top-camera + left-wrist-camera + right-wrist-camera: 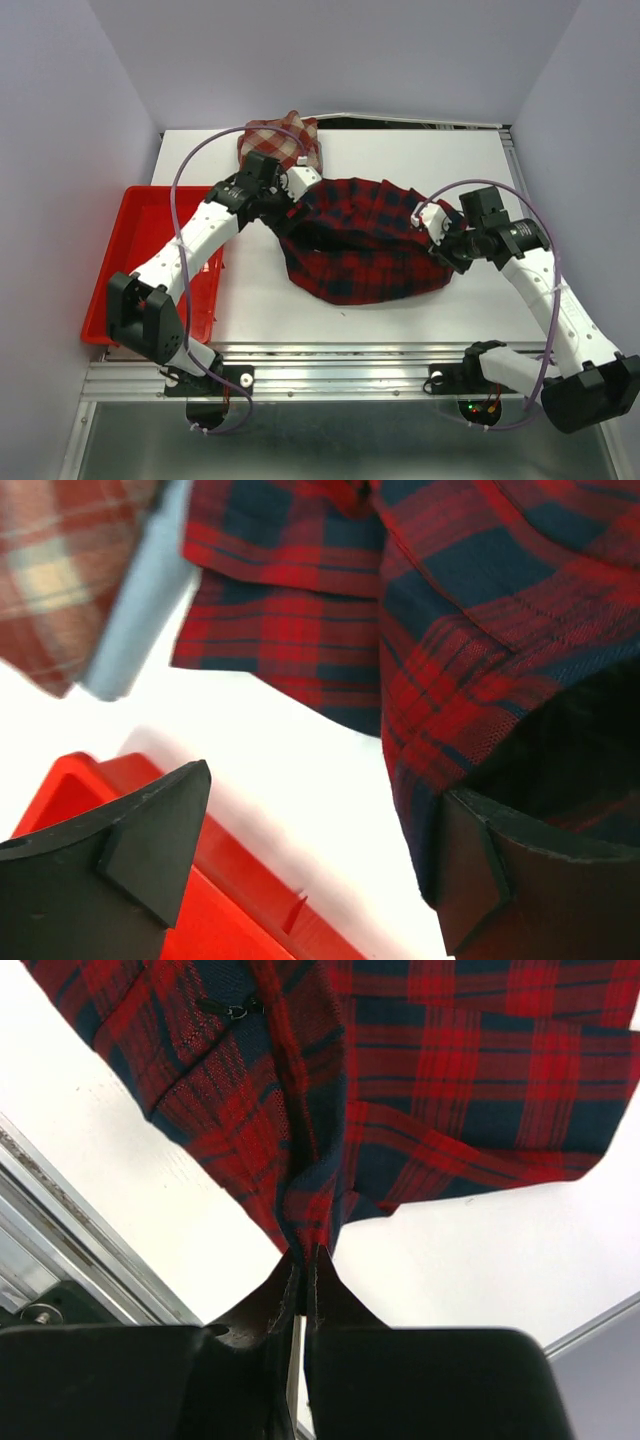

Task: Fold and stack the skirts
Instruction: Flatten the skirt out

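Right fingers [305,1270]: pressed together, pinching a bunched edge of the plaid skirt [360,245] at its right side.
Left fingers [322,780]: spread wide with nothing between them, well above the worktop [400,310]. One finger sits against the plaid skirt's left edge, the other hangs over the worktop beside the red tray [140,215].
Plaid skirt: lies in the middle of the worktop, rumpled and part doubled over, its outline uneven. It looks mid-fold, not yet a neat packet.
Check skirt [280,135]: at the far edge of the worktop, just behind the left arm and touching the plaid skirt's far left corner. It sits as a small bundle; whether it is properly folded I cannot tell.
Light blue skirt [140,600]: only a strip shows, against the check skirt in the left wrist view; how it is folded is hidden.
Done so far: two smaller skirts appear gathered together at the back, perhaps a started stack.
Left to do: finish folding the plaid skirt, then place it with the others.
In the way: the red tray lies beside the left arm's path, and the left arm itself covers part of the back pile.
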Robot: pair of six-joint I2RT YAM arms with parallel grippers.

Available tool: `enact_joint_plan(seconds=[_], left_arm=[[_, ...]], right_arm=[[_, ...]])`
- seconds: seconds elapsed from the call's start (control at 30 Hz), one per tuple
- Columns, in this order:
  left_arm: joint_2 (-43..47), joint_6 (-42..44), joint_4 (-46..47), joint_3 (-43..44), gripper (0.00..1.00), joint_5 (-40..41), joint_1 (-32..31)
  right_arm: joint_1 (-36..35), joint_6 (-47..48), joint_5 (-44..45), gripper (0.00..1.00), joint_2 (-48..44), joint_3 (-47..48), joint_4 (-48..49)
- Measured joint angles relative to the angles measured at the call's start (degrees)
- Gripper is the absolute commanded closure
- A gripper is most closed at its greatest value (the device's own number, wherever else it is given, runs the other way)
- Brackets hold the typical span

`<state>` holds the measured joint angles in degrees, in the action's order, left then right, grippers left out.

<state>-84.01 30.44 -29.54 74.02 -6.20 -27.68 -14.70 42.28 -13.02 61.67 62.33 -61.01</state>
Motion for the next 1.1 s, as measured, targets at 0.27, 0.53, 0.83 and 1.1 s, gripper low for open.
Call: enact_joint_plan(seconds=[0.27, 0.53, 0.83, 1.1], left_arm=[[3.0, 11.1, -5.0, -0.2, 0.02, -21.5, 9.0], [11.8, 20.8, -7.2, -1.9, 0.01, -35.3, 9.4], [5.0, 28.3, -8.8, -8.2, 0.01, -35.9, 9.4], [0.1, 30.4, -4.8, -8.5, 0.01, -34.8, 9.2]], right_arm=[[0.0, 0.2, 0.0, 0.99, 3.8, -1.3, 2.4], [0.0, 0.1, -0.8, 0.99, 5.4, -1.3, 3.2], [0.0, 0.1, -0.9, 0.99, 5.5, -1.3, 3.2], [0.0, 0.1, -0.9, 0.99, 5.4, -1.3, 3.3]])
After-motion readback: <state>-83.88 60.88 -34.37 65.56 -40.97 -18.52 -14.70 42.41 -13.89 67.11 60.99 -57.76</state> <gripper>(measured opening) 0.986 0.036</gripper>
